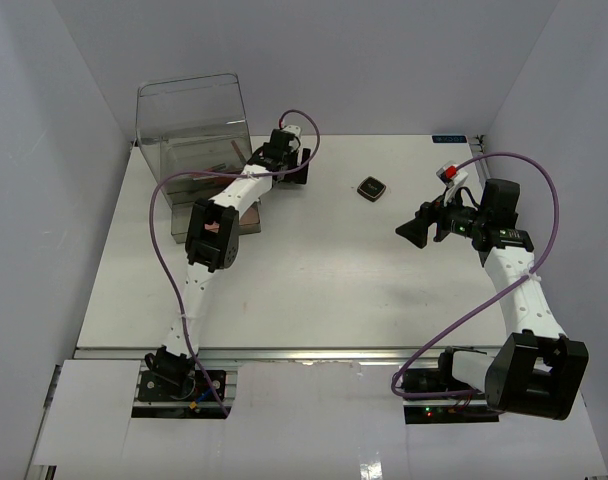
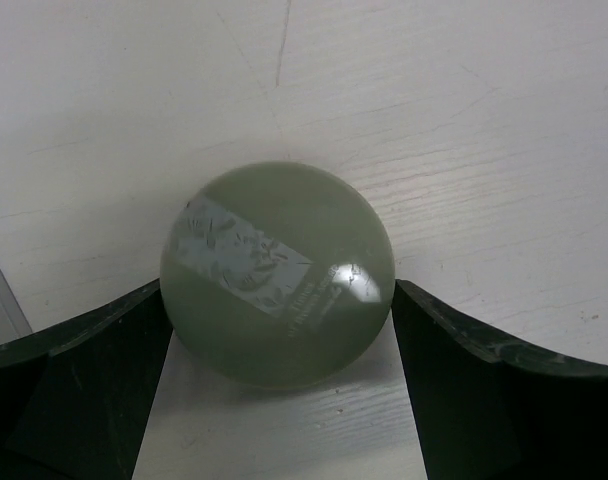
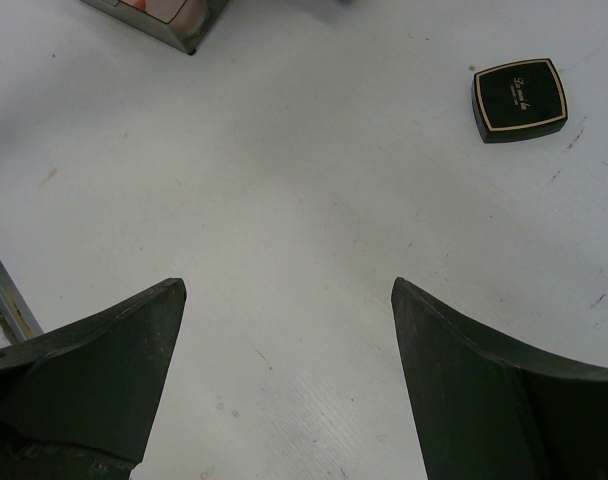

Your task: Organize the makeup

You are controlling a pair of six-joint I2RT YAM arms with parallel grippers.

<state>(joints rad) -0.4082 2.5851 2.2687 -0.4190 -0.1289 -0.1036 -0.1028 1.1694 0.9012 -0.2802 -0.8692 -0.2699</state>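
The left gripper (image 2: 279,290) stands wide, its fingers (image 2: 84,385) flanking a jar (image 2: 274,270) at the centre of the left wrist view. The jar is round and grey-green with a glossy lid, and a pale printed label runs slantwise across it. It sits on the white table (image 2: 464,120), filling the gap between the tips; whether they touch it I cannot tell. In the top view this arm reaches to the upper left, just beside the clear box (image 1: 189,120).

The right gripper (image 3: 287,285) is also spread wide and holds nothing, above bare table. A black compact (image 3: 519,98) lies at the upper right of its view; it is square with a gold line and script. The corner of the clear box's drawer shows at the upper left edge.
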